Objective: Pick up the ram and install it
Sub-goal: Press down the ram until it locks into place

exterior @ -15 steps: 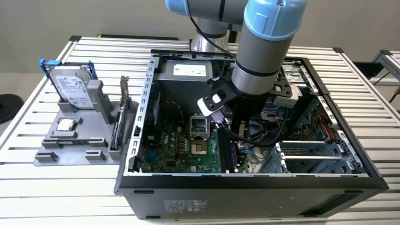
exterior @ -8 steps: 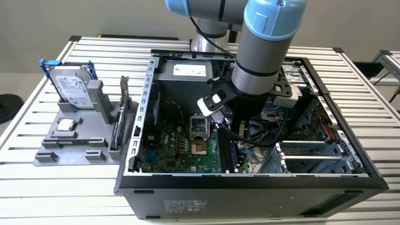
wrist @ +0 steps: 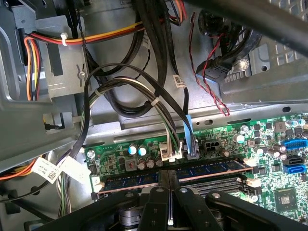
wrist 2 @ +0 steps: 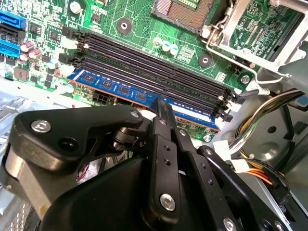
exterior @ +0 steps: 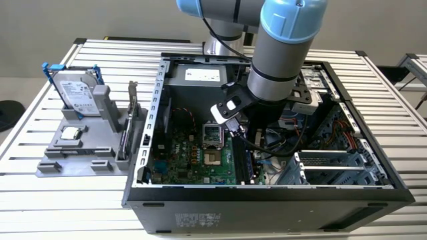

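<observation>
The ram point(wrist 2: 113, 87) is a long blue stick with dark chips, standing on edge in the outermost memory slot of the green motherboard point(wrist 2: 144, 19). In the first wrist view the ram point(wrist: 211, 168) runs along the board's edge, below the power plugs. My gripper point(wrist 2: 161, 107) sits over the stick's middle, its two black fingers point(wrist: 158, 195) pressed close on either side, so it is shut on the ram. In the exterior view the arm point(exterior: 277, 65) reaches down into the open computer case point(exterior: 267, 195). I cannot tell how deep the stick sits in the slot.
Three empty black slots point(wrist 2: 154, 65) lie beside the ram, and the CPU socket point(wrist 2: 187, 9) is beyond them. Cable bundles point(wrist: 120, 82) hang near the board's edge. At the exterior view's left, a grey rack point(exterior: 87, 145) holds a hard drive point(exterior: 77, 92).
</observation>
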You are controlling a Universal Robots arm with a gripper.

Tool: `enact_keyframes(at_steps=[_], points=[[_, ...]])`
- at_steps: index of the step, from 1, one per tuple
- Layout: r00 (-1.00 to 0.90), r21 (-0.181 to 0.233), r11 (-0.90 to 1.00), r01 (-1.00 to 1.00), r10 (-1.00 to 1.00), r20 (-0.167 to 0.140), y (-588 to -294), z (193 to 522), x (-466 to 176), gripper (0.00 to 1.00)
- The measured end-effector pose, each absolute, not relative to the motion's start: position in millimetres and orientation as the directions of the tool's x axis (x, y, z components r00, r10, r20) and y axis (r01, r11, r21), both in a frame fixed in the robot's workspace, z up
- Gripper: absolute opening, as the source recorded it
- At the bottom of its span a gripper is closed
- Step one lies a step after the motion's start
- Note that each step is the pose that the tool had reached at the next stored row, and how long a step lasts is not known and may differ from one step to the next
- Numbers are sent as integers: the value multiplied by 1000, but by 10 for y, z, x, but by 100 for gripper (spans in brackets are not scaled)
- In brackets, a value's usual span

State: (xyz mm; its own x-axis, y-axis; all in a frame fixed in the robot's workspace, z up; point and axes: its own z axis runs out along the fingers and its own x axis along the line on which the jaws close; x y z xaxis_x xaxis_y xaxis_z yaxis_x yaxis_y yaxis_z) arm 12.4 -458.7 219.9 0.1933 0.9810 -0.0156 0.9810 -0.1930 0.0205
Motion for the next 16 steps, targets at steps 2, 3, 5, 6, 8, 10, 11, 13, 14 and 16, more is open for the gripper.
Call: enact_keyframes(at_steps=[2,3,5,6,8,10,11,13,14,16], points=[[193,20,-193,981,981,-16,-4587,2199,124,0],[193,21,-193,981,981,-16,-4587,2199,124,0],[193,21,-193,981,981,-16,-4587,2199,124,0],[193,21,-193,981,981,-16,-4587,2198,124,0],[193,21,-193,981,981,-16,-4587,2198,124,0],[193,21,-193,981,981,-16,-4587,2198,124,0],[193,20,-193,981,981,-16,-4587,2197,124,0],[193,21,-193,981,981,-15,-4587,2194,124,0],[193,20,-193,981,981,-15,-4588,2188,123,0],[193,19,-193,981,981,-12,-4590,2178,123,0]])
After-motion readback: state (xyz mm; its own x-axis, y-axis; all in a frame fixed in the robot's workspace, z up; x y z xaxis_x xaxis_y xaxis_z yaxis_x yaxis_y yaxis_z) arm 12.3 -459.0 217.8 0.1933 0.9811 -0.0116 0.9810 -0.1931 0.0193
